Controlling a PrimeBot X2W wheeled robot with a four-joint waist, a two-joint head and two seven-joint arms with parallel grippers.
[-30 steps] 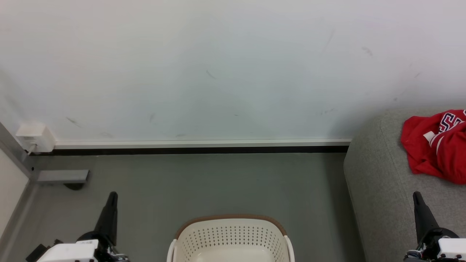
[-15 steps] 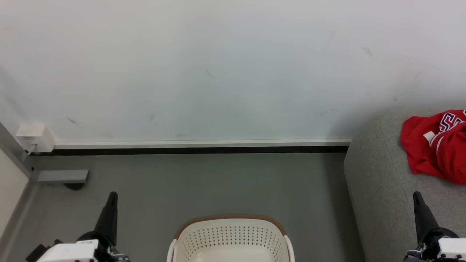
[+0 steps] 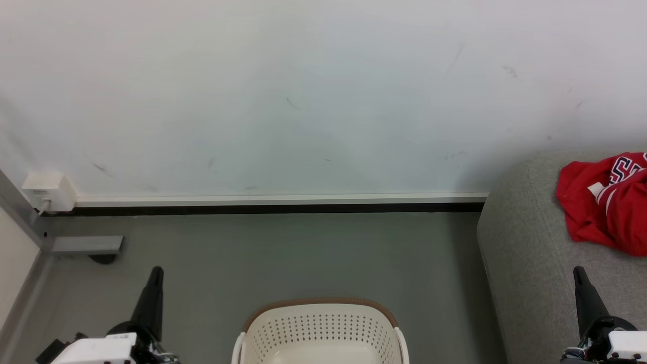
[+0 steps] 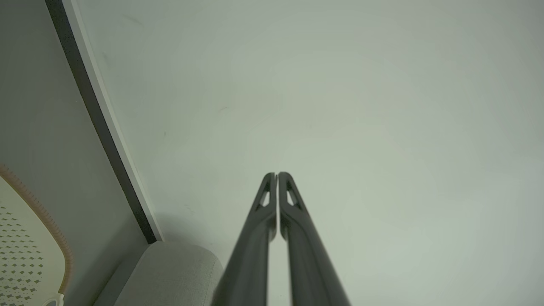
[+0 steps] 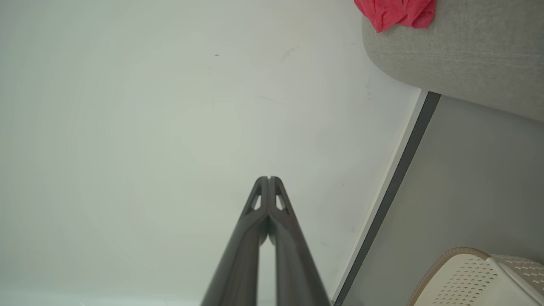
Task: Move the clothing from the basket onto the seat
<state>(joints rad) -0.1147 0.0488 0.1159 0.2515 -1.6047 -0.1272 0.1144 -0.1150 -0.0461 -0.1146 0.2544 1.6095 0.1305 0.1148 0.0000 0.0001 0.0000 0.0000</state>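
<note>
Perforated plastic basket [image 3: 321,328]; woven-cloth seat [image 3: 530,263].

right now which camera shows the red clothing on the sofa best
The head view: the clothing lies crumpled on the seat, white trim and lettering visible, though cut by the picture's right edge. The right wrist view catches a red corner at the top. The left wrist view faces the wall.
</note>
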